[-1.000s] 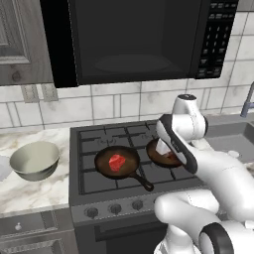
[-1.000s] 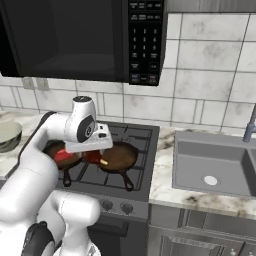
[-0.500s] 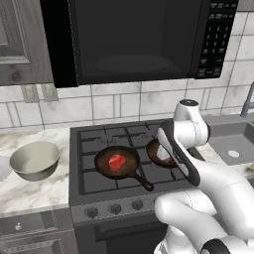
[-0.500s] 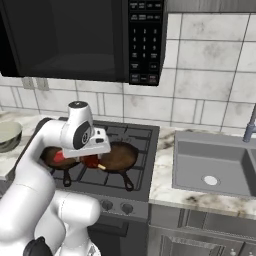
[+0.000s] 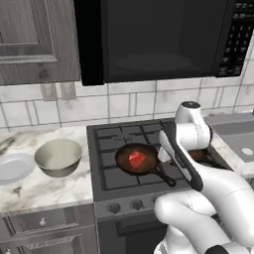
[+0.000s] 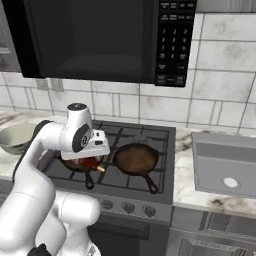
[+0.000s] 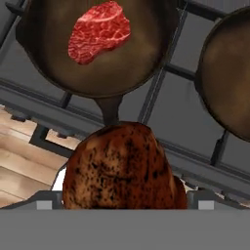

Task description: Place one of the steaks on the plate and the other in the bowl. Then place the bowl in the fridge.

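Meat sits in your claw [image 6: 91,156]: the brown steak [image 7: 119,166], seared and dark-flecked, hangs between the jaws. The jaws stand wide, yet the piece spans the gap between them. It floats above the stove's front edge with nothing under it, so I judge that you have hold of it. In the right base view you can see it tucked just under the white hand, yellowish spot at its side.

Directly below it runs the handle of the left pan [image 7: 44,63]. Further on, inside that pan, the red steak [image 7: 100,31] lies flat and apart from the claw. Beside it, across a strip of bare grate [image 7: 180,97], the second pan [image 7: 229,73] sits empty.

Farther still, off to the robot's left on the marble worktop [image 5: 44,186], the bowl [image 5: 58,156] stands just beside the stove, and the plate [image 5: 15,167] lies just beyond it, almost touching it.

By my reading you are on the first placement, carrying this steak away from the stove. Your next move calls for a swing to the left, well clear of the pan handle and the bowl's rim. Then lower over whichever dish you choose and let go only when the meat is low and centred. The bowl is the nearer target. Its walls are deep, so you should come in from above rather than from the side.
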Controlling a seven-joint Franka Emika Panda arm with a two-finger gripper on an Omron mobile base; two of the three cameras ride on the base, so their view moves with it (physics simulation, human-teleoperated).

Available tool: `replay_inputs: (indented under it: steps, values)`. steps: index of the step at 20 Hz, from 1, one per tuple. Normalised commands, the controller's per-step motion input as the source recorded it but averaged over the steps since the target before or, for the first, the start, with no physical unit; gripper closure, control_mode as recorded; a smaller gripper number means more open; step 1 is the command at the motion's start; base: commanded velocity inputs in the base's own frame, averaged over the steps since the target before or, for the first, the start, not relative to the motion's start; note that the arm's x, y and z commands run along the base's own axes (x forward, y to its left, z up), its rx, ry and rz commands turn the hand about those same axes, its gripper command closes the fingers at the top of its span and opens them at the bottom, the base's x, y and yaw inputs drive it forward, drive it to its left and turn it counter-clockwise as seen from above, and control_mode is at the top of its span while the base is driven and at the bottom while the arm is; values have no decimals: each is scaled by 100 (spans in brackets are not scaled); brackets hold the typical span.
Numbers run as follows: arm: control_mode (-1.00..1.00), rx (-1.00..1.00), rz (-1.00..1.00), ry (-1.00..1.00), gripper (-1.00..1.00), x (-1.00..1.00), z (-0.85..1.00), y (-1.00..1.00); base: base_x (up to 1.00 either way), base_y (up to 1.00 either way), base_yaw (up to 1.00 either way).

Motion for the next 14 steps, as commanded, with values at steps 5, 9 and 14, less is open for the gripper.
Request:
replay_inputs:
  steps: [5,9,14]
  values:
    - [100,0,0,0,100,0,0,0,-17,100,-7]
    - [100,0,0,0,100,0,0,0,-8,100,-7]
    - [100,0,0,0,100,0,0,0,0,90,-4]
